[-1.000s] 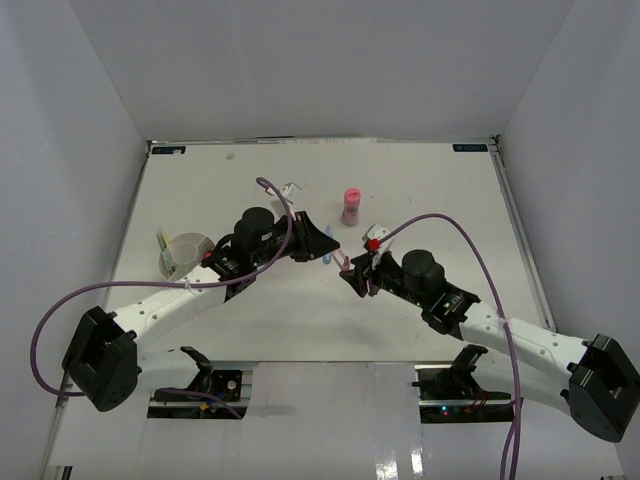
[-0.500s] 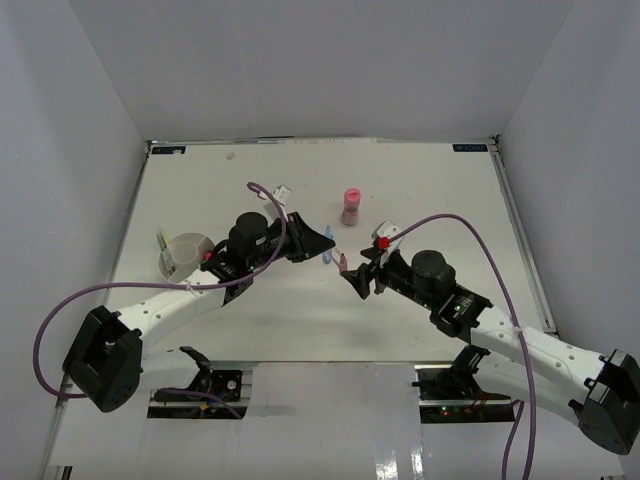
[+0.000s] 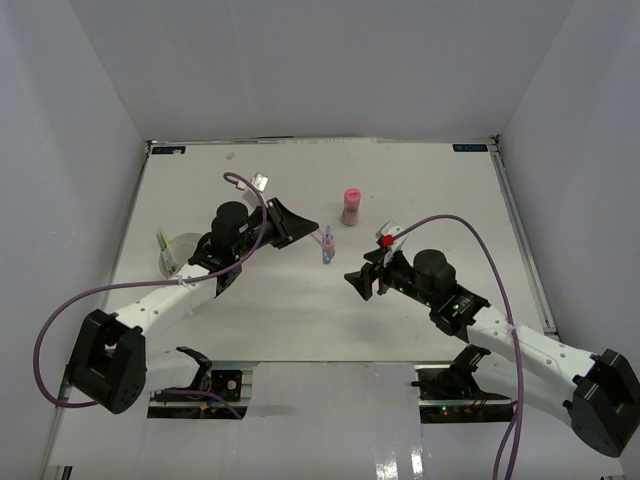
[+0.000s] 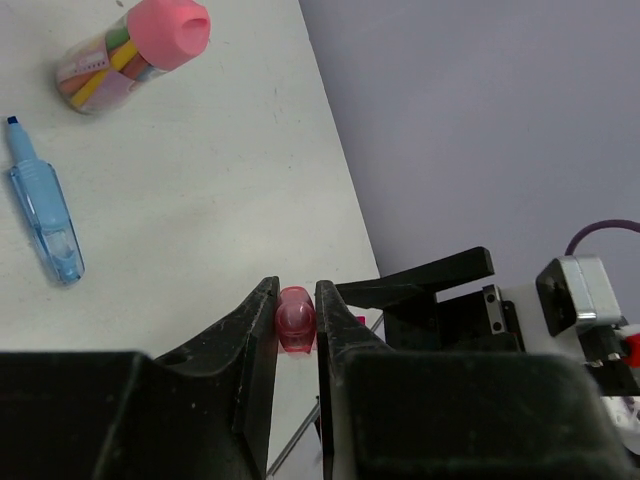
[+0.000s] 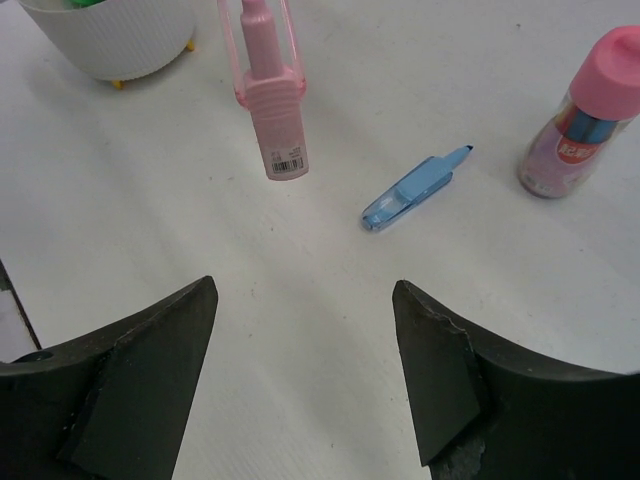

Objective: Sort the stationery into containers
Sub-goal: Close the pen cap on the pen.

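The left gripper (image 4: 295, 296) pinches the pink highlighter (image 5: 270, 100) by one end, near the blue pen (image 5: 415, 190), seemingly clear of the table (image 3: 440, 190) and ready to carry left to the bowl (image 5: 115, 40), while the right gripper (image 5: 300, 295) hangs nearby, jaws spread and empty.

No text legible in any view.
- Barcode sticker (image 5: 285, 160) on the pink highlighter (image 5: 262, 90): digits too small to read.
- Printed label (image 5: 565, 150) on the pink-capped tube (image 5: 585, 115): blurred.
- Blue stickers (image 3: 469, 148) at the table (image 3: 420, 180) far corners: unreadable.
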